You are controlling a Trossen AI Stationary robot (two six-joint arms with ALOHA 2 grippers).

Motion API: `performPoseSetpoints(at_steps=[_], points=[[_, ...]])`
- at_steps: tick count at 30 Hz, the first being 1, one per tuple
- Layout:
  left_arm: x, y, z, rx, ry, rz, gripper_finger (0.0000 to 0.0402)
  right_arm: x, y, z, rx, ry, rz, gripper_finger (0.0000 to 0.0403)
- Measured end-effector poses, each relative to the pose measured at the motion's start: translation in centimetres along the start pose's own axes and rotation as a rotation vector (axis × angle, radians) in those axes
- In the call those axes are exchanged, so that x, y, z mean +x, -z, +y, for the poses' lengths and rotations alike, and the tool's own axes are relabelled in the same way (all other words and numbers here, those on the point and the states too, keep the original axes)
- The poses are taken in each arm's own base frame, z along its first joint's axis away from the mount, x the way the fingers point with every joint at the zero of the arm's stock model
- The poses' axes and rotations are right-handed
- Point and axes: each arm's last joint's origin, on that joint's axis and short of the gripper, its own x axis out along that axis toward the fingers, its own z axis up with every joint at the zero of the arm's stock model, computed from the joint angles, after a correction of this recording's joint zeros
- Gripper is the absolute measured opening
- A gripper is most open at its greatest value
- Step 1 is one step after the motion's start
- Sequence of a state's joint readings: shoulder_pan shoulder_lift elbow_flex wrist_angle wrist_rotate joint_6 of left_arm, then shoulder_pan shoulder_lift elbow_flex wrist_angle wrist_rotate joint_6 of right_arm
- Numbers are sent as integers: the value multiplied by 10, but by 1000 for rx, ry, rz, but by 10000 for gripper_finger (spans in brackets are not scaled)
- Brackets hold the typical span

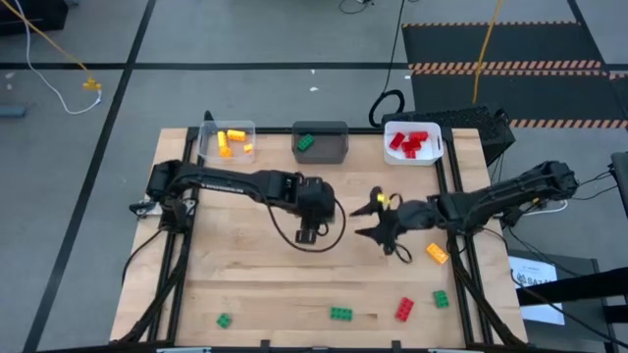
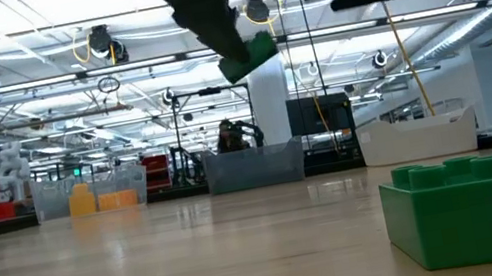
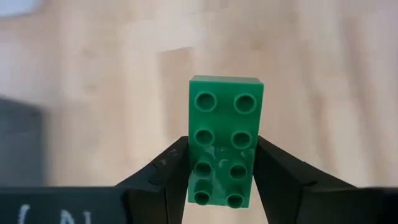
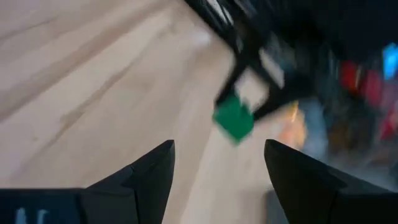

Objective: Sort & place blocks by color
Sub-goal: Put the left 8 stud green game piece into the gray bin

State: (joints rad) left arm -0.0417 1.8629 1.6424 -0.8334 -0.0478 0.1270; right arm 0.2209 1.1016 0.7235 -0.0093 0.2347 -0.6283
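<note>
A green block rides clamped between the two dark fingers of the left end effector, held well above the middle of the wooden desk; the low view shows the brick hanging in the air under the arm. The right end effector hovers just beside it over the desk, fingers spread apart and holding nothing. The step in hand appears to be the handover from the left arm to the right: one green piece lifted and bound for its bin. At the desk's far edge stand three bins: a clear bin with yellow blocks, a dark grey bin with one green piece, and a white bin with red blocks. The next move likely calls for closing the right fingers on the brick and releasing it from the left ones. Loose blocks lie along the near edge, among them a green brick, a red brick and an orange brick near the right arm.
</note>
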Motion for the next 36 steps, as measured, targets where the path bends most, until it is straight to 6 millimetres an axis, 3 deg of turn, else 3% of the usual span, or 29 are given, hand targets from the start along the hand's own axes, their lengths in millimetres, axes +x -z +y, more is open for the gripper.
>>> performPoseSetpoints(at_steps=[3, 8, 13, 28, 36], points=[[0, -2, 3, -50, 139, -41, 156, 7, -10, 6, -209, 19, -71, 242], [-2, -9, 12, -115, 324, -146, 143, 31, -11, 17, -332, 36, -71, 242], [-1, -5, 13, -133, 320, -104, 153, 41, -9, 20, -332, 74, -27, 230], [3, -10, 8, -121, 330, -143, 153, 41, -13, 17, -291, 104, -61, 169], [3, -12, 9, -109, 331, -174, 161, 41, -10, 19, -261, 89, -37, 75]])
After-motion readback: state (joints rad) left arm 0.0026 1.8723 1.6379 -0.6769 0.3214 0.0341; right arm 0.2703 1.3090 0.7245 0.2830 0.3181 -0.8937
